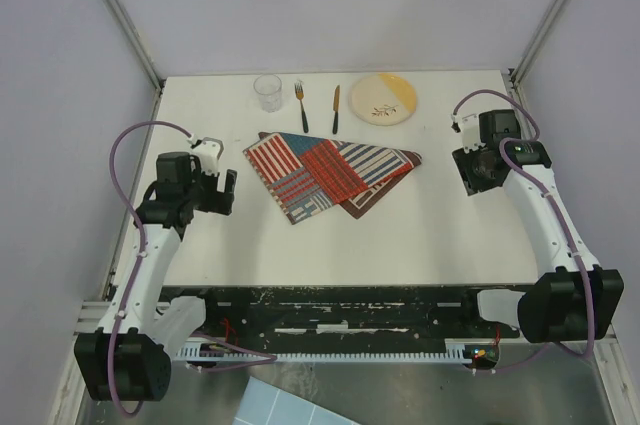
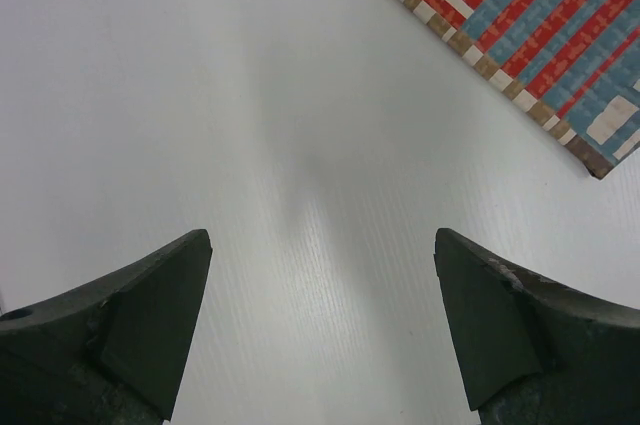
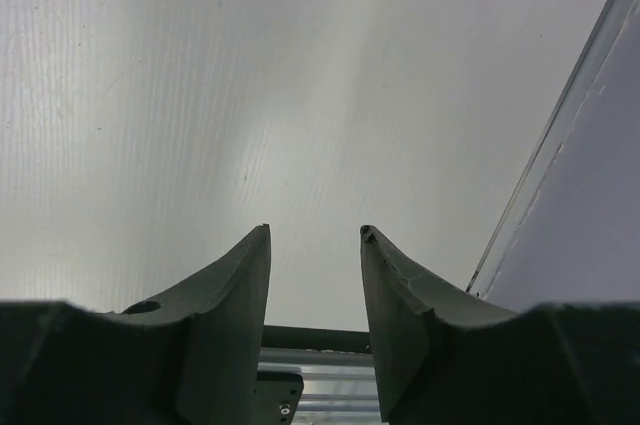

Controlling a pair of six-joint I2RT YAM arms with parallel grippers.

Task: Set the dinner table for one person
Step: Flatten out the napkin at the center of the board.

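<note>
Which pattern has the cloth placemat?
The cloth placemat: red, blue, beige striped patchwork; best in top external view.

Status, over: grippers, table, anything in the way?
Left gripper open, empty, near placemat. Right gripper half open, empty. Dinner table: glass, fork, knife, plate along far edge. No obstruction seen.

Bare white rectangular tabletop [image 1: 400,235] is found either side of the striped red-blue cloth placemat [image 1: 330,173]. Far edge is blocked by clear glass tumbler [image 1: 267,92], metal fork [image 1: 301,105], table knife [image 1: 336,109], round yellow plate [image 1: 383,98].

Behind the placemat [image 1: 325,175] on the dinner table [image 1: 400,235]: glass [image 1: 267,92], fork [image 1: 301,103], knife [image 1: 336,109], plate [image 1: 383,98], left to right.
</note>
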